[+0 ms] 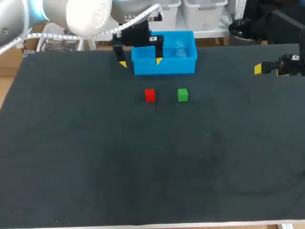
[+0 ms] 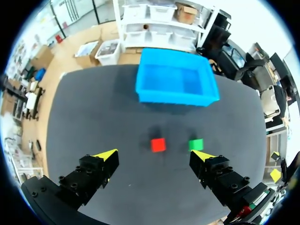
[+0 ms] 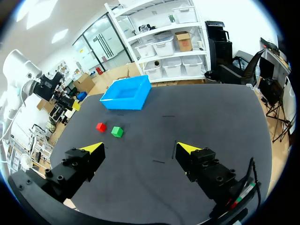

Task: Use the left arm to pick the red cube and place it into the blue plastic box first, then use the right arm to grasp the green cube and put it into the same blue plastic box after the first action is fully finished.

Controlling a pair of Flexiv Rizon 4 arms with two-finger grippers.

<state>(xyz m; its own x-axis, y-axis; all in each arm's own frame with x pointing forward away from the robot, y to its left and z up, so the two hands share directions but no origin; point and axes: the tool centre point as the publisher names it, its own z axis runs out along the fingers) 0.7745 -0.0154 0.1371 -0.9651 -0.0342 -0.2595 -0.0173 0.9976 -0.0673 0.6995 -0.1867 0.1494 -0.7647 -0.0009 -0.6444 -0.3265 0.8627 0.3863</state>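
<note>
A red cube (image 1: 149,95) and a green cube (image 1: 182,94) sit side by side on the dark table, just in front of the blue plastic box (image 1: 164,58). My left gripper (image 1: 140,62) hangs open high above the table, short of the box. In the left wrist view the red cube (image 2: 158,144) lies ahead between the open fingers, the green cube (image 2: 196,144) close to one tip, the box (image 2: 176,82) beyond; my left gripper (image 2: 155,155) holds nothing. My right gripper (image 1: 261,68) is open at the table's right side. Its own view shows my right gripper (image 3: 140,149) empty, with the red cube (image 3: 101,126), green cube (image 3: 116,131) and box (image 3: 126,93) far ahead.
The dark table (image 1: 143,162) stretches wide in front of the cubes. My left arm (image 3: 28,86) shows in the right wrist view to the left of the box.
</note>
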